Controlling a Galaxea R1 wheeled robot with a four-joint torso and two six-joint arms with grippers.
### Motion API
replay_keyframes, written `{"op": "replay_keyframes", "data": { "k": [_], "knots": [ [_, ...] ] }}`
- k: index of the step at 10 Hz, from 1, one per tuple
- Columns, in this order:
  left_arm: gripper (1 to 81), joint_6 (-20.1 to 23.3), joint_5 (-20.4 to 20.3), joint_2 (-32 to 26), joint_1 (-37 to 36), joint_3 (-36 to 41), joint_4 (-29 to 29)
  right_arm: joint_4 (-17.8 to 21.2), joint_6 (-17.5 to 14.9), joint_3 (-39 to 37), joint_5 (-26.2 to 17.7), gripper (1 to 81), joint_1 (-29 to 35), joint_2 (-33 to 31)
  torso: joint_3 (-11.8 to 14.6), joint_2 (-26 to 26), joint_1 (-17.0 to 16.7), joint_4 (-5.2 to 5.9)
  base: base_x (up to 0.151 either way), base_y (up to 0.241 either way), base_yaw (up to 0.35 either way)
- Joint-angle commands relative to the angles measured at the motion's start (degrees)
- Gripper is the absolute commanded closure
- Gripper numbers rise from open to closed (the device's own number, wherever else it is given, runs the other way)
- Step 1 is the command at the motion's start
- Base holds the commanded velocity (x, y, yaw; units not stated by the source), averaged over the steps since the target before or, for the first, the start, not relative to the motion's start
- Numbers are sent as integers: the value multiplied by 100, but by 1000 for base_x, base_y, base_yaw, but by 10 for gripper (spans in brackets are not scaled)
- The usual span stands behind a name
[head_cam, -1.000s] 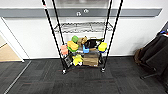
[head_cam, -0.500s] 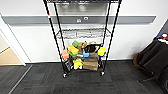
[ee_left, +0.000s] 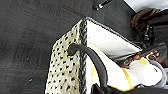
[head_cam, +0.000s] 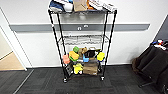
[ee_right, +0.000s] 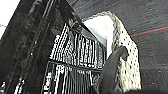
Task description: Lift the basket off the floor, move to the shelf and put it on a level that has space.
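I am carrying the cream-white perforated basket (ee_left: 67, 72) clear of the dark grey carpet floor (ee_left: 27, 37), one arm at each end. A dark curved handle (ee_left: 92, 62) loops over its braided rim beside my left pincer; both pincers are clamped on the basket. Ahead stands the black-posted wire shelf (head_cam: 82, 42), its bare middle grey wire level (head_cam: 82, 39) free. I judge the next move needs a higher lift. The basket's contents are blurred.

Head view high, facing shelf (head_cam: 82, 40) and wall, set back, both wrist views close, angled down, sharing basket (ee_left: 67, 70) above floor (ee_left: 27, 37).
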Motion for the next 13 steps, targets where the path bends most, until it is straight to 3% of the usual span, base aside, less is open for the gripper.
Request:
{"op": "replay_keyframes", "data": {
  "k": [1, 3, 4, 13],
  "knots": [
    [811, 35, 99, -137, -569, 195, -76, 141, 6, 216, -14, 811, 707, -215, 444, 545, -350, 0, 0, 0, 0],
    [811, 44, 99, -128, -507, 195, -67, 132, -2, 198, -14, 811, 671, -215, 736, 945, -614, 0, 0, 0, 0],
    [811, 44, 99, -128, -472, 195, -67, 132, -11, 207, -14, 811, 645, -223, 426, 1141, -747, 0, 0, 0, 0],
    [811, 53, 37, -216, -279, 213, 21, 70, -20, 330, 205, 811, 231, -390, 531, 2840, -1855, 0, 0, 0, 0]
  ]
}}
